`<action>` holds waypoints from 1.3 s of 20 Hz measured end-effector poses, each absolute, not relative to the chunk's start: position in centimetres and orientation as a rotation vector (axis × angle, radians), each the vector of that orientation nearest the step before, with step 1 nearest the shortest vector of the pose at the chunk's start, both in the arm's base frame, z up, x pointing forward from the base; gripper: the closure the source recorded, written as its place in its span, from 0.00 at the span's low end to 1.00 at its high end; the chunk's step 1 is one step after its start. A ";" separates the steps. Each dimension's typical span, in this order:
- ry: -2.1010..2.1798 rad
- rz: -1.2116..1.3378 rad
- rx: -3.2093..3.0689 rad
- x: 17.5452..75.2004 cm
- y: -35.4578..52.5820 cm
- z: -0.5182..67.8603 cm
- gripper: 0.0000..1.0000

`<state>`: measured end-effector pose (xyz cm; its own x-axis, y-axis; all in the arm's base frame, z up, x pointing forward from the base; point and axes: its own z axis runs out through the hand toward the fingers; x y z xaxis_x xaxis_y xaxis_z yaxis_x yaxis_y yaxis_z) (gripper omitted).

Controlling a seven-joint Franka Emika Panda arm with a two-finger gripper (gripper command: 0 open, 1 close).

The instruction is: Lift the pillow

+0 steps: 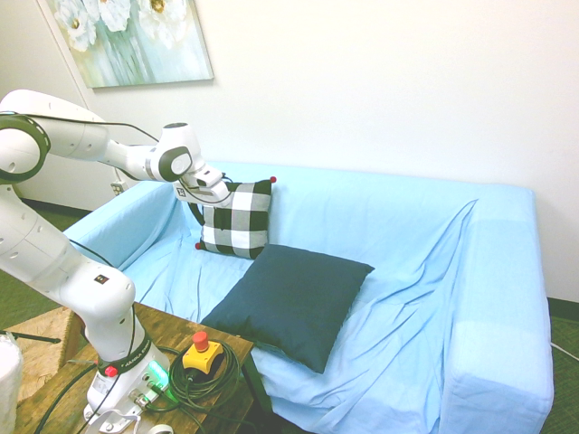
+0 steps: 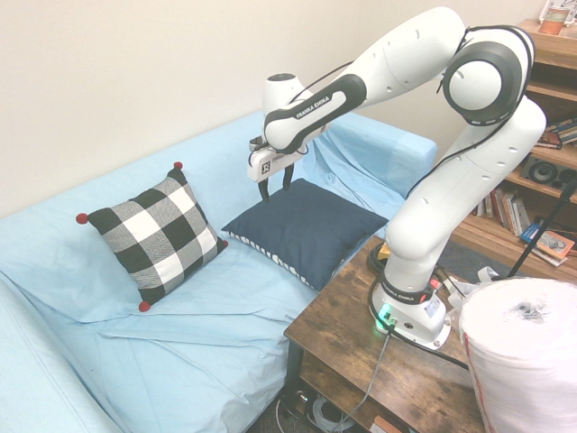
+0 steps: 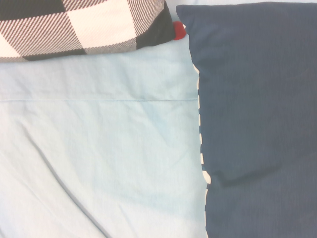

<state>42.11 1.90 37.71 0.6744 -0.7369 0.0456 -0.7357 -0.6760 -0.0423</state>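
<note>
The big dark blue pillow lies on the light blue sofa, near the checked cushion with red corners. The white arm's tool is open and points down over the pillow. A wooden tabletop is beside the sofa.

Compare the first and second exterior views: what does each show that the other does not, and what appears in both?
Only the first exterior view: the flower painting on the wall and the red-topped emergency stop button.

Only the second exterior view: the wooden bookshelf, the speaker on it, and the pincer's two dark fingers, held apart.

Both: the white Franka arm, the sofa under its light blue cover, the navy pillow and the black-and-white checked cushion.
</note>
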 end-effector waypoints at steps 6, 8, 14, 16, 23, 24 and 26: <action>1.283 -0.050 -2.841 42.4 0.3 36.1 0.00; 1.310 -0.024 -2.830 42.3 -1.7 34.7 0.00; 1.393 0.060 -2.800 40.1 -9.4 29.2 0.00; 1.409 0.091 -2.795 39.2 -11.1 27.1 0.00; 1.415 0.200 -2.815 36.5 -14.8 21.6 0.00; 1.413 0.213 -2.820 36.0 -15.3 21.2 0.00; 1.413 0.233 -2.826 34.8 -16.5 20.8 0.00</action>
<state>34.79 -16.49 20.79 0.5916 -0.7973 -0.1194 -0.7934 -0.6021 0.0896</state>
